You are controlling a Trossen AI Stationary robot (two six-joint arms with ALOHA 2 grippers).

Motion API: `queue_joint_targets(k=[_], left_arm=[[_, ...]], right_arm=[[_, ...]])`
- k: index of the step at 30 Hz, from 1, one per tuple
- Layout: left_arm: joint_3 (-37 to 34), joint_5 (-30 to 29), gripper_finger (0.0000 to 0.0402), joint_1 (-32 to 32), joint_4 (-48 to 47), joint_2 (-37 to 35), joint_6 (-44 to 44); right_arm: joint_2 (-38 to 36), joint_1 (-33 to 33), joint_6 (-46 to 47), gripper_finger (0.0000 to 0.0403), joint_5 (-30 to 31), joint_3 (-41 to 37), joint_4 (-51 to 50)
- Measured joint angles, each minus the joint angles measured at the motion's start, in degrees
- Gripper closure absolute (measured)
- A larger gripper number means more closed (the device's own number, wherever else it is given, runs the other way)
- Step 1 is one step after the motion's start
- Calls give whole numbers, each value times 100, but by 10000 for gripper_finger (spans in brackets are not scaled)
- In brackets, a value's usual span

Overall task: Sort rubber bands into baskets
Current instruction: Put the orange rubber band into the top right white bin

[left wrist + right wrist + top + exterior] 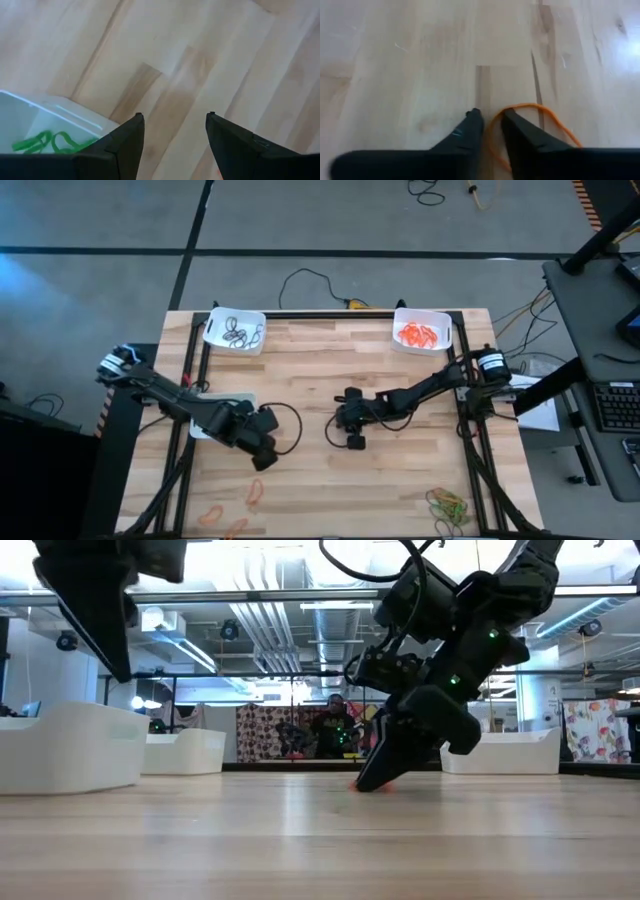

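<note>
Near edge, loose bands: orange rubber bands (231, 510) lie at the table's front left; a green and dark tangle (449, 504) lies at the front right.
Left gripper (262, 455): hovers left of centre over bare wood; its fingers (129, 142) stand apart with nothing between them.
Left basket (214, 416): sits partly under the left arm; the left wrist view shows green bands (47, 142) inside it, which the overhead view hides.
Far-left basket (235, 330): at the table's back left, holding dark bands (240, 334).
Right gripper (349, 429): near the table's centre, tips down on the wood (310, 380); its fingers (465, 134) are drawn narrow, nearly together, pinching one side of an orange band (535, 125), the rest of whose loop lies flat on the wood.
Low view: shows the right gripper's tip (375, 778) touching the tabletop with a fleck of orange beside it.
Far-right basket (421, 331): at the table's back right, holding orange bands (419, 334).
</note>
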Motion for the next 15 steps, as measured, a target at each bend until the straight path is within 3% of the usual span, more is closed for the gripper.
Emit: queue_joint_targets(k=[3, 8, 15], left_arm=[[0, 3, 205, -70, -56, -91, -33], [1, -2, 205, -97, -297, -191, -195], [0, -2, 205, -103, -494, -212, -285]], right_arm=[[-125, -48, -2, 384, 27, 18, -210], [-652, -230, -155, 390, 226, 346, -1618], [-1868, -1087, -1029, 391, 1424, 898, -3694]])
